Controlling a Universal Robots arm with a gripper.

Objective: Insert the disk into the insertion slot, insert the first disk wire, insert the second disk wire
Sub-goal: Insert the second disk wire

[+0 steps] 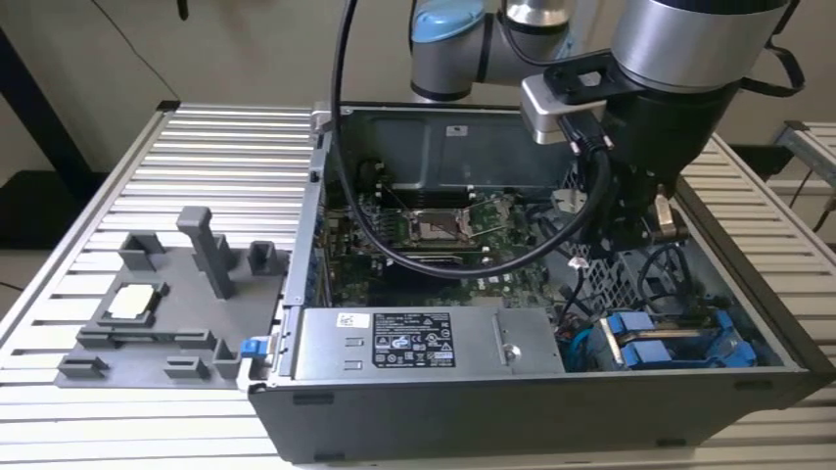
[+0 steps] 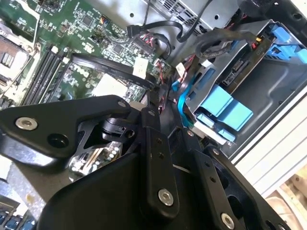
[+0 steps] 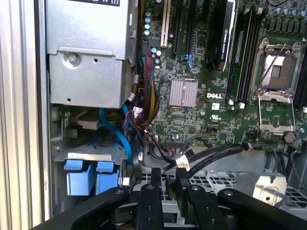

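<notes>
The disk (image 1: 653, 345), in its bright blue carrier, sits inside the insertion slot (image 1: 731, 323) of the drive cage, at the front of the open computer case on the exterior view's right. Both wrist views show its blue front tabs (image 2: 221, 109) (image 3: 91, 176) lodged in the grey metal bay (image 3: 86, 154). My gripper (image 1: 631, 240) hangs inside the case just behind the cage, its black fingers close together but partly open. A black wire with a white tag (image 3: 182, 163) (image 2: 140, 64) crosses right at the fingertips; whether it is gripped I cannot tell.
A grey labelled power-supply box (image 1: 418, 343) fills the case's front beside the cage. The green motherboard (image 1: 432, 230) lies behind it, with a thick black cable (image 1: 392, 250) looping over it. A grey plastic fixture tray (image 1: 157, 304) stands on the slatted table at the exterior view's left.
</notes>
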